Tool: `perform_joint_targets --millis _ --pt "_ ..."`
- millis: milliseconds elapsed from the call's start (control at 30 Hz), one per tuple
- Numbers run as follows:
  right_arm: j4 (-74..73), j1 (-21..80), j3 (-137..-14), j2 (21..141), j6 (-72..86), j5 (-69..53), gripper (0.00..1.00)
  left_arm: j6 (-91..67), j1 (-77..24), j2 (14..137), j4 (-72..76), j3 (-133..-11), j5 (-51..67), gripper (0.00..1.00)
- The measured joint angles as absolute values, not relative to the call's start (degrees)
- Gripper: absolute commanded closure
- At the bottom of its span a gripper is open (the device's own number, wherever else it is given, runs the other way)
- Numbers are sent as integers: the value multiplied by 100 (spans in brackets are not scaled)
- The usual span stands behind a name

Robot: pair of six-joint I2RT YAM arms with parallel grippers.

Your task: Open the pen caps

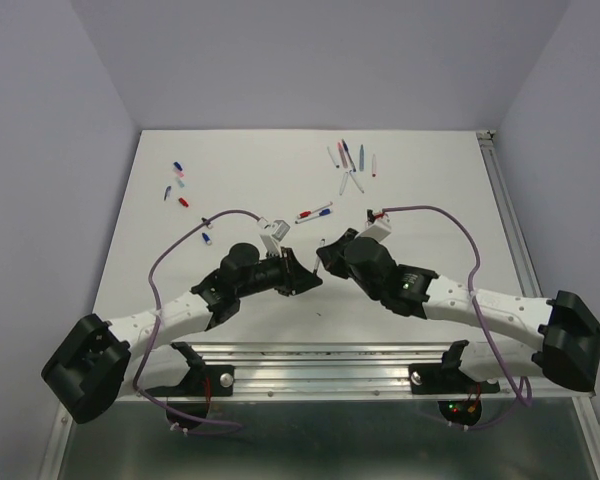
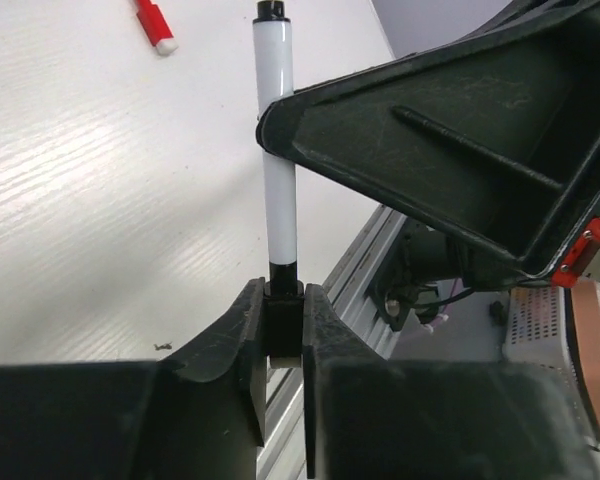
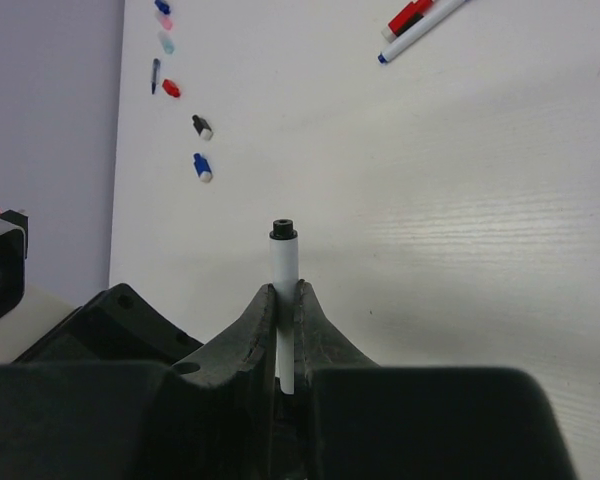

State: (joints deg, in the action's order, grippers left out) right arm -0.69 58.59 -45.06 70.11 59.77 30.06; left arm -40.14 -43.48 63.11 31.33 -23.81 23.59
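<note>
**A:** How far along are you?

**B:** You are in the middle of one pen. Your right fingers (image 3: 261, 322) are pressed together on the white barrel (image 3: 284, 265). Your left fingers (image 2: 246, 345) are clamped on the black cap (image 2: 283, 322) at its other end, near the middle of the top view. The cap is not off yet; it sits flush on the barrel.

**A:** And the rest?

**B:** Judging by the worktop (image 1: 240, 170), part of the job is done. Loose caps (image 1: 178, 182) lie scattered at the upper left, with blue, red and pink among them. A cluster of pens (image 1: 348, 160) lies at the upper right, too small to tell whether they are capped.

**A:** Is anything clearly left?

**B:** Two pens (image 1: 315, 212) lie just above your fingers in the top view. One has a red cap (image 3: 410, 15) on, so you probably open that one after this.
</note>
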Motion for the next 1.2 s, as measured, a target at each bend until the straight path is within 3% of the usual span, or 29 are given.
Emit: perform_joint_targets --millis 33,100,133,300,400,433,567,933,1200 --pt "-45 5857 -4506 7039 5968 2995 99 -4027 -4346 6333 3089 -2381 2342 99" --pt "-36 5857 -4506 7072 5955 2989 98 -4023 -4335 6372 3085 -2383 2322 100" --pt "-38 5857 -4506 7089 5940 2980 88 -4069 -4340 6377 3068 -2383 2311 100" --pt "25 5857 -4506 7113 5863 2908 61 -4056 -4342 6377 3063 -2383 2292 100" --pt "62 5859 -4506 7234 5767 2663 60 -4060 -4342 6353 3107 -2383 2235 100" --pt "62 5861 -4506 7282 5754 2620 60 -4060 -4342 6331 3118 -2383 2209 100" --pt "174 5863 -4508 7432 5706 2425 99 -4073 -4342 6281 3129 -2383 2154 100" --pt "78 5889 -4947 7822 5352 2908 99 -4263 -4335 6165 3387 -2202 1796 100" --pt "-351 5238 -6326 8930 4864 906 99 -4936 -4379 4762 3573 -1256 364 100"
